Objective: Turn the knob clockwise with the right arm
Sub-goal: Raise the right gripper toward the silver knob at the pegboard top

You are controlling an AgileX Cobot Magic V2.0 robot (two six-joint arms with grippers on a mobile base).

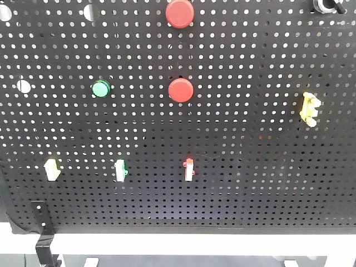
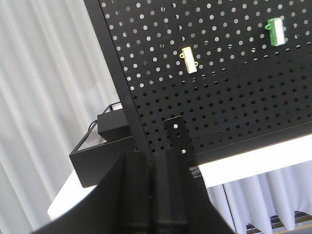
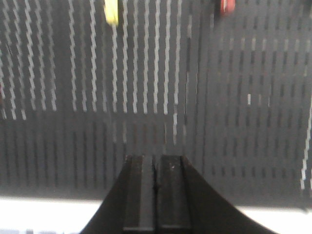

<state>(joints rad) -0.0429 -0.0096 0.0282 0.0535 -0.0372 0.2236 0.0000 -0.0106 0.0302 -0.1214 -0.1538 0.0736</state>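
Closest to my right wrist camera, the right gripper (image 3: 155,163) has its two fingers pressed flat together with only a thin seam between them and nothing held. It points at the lower part of the pegboard (image 3: 234,97). The picture is blurred there. The board's bottom edge and a white ledge (image 3: 44,209) sit just below the fingertips. A yellow piece (image 3: 111,12) and a red piece (image 3: 226,6) are cut off at the top.

The left gripper (image 2: 151,165) is likewise closed and empty, sitting near the board's lower left corner, beside a black box (image 2: 97,156), with pale curtain (image 2: 44,97) open to the left.

In the front view the board fills the frame, with free face between its fittings. The knob (image 1: 324,4) is in the far top right corner, clipped by the frame edge, above the yellow clip (image 1: 308,108) and well right of the upper red button (image 1: 179,13). I see the knob only there, so I cannot tell its gap from the right gripper.
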